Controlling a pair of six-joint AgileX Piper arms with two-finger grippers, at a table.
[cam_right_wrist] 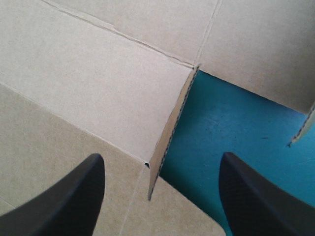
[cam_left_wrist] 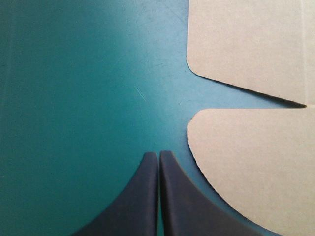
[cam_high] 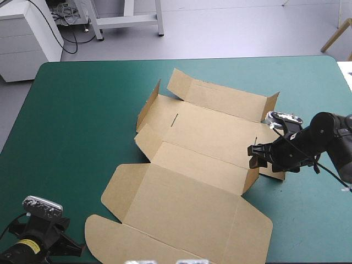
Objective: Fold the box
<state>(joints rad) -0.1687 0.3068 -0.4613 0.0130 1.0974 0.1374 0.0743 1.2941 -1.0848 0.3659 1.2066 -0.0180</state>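
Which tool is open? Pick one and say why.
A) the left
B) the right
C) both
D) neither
B: the right tool stands wide open astride a raised flap of the box, while the left tool is shut to a point over the cover.
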